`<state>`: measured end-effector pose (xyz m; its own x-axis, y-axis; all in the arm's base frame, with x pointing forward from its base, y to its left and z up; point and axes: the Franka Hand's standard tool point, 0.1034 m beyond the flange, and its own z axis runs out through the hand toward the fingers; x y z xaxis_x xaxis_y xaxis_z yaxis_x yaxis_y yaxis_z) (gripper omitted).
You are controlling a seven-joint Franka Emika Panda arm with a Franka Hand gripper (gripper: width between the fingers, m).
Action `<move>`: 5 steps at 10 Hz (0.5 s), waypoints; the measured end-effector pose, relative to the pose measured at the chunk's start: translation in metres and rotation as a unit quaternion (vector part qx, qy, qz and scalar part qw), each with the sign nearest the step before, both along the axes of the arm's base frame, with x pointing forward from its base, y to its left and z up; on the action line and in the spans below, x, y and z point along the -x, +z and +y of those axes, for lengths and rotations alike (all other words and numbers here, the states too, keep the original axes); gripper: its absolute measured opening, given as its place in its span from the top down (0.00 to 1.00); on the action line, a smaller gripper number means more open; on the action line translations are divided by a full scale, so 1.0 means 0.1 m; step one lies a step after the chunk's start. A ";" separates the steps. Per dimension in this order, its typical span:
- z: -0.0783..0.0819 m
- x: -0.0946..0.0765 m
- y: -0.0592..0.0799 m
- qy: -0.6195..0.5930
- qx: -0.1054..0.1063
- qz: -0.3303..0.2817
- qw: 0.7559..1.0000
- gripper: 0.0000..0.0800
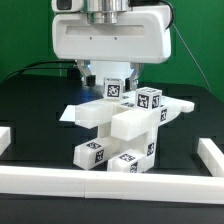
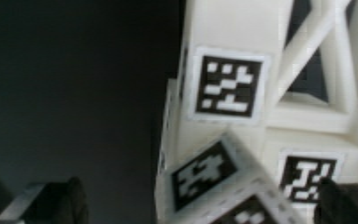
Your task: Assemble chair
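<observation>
Black worktop (image 1: 30, 110) fills the exterior view, fenced by a white rail (image 1: 110, 180) along the near edge and short white rails at 3 and 9 o'clock, with green wall behind. At the centre stands a stack of white chair parts (image 1: 120, 125), each carrying black-and-white marker tags: a flat slab (image 1: 95, 113) juts toward 9 o'clock, a tagged block (image 1: 92, 153) sits at 7 o'clock of the stack, and smaller tagged blocks sit on top. The robot arm's white housing (image 1: 108, 38) hangs directly above at 12 o'clock, its pincer (image 1: 112, 78) down against the top of the stack; it is open, not closed on a part. The wrist view shows tagged white pieces (image 2: 229, 85) and the pincer's dark tips close up, against darkness.
</observation>
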<state>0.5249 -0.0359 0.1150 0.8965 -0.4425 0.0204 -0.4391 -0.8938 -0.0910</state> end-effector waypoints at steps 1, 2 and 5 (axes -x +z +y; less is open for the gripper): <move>0.00 -0.01 0.00 0.059 0.005 -0.004 0.998 0.19; 0.04 -0.04 0.01 0.121 0.019 -0.005 0.992 0.19; 0.08 -0.05 0.01 0.171 0.029 -0.005 0.985 0.19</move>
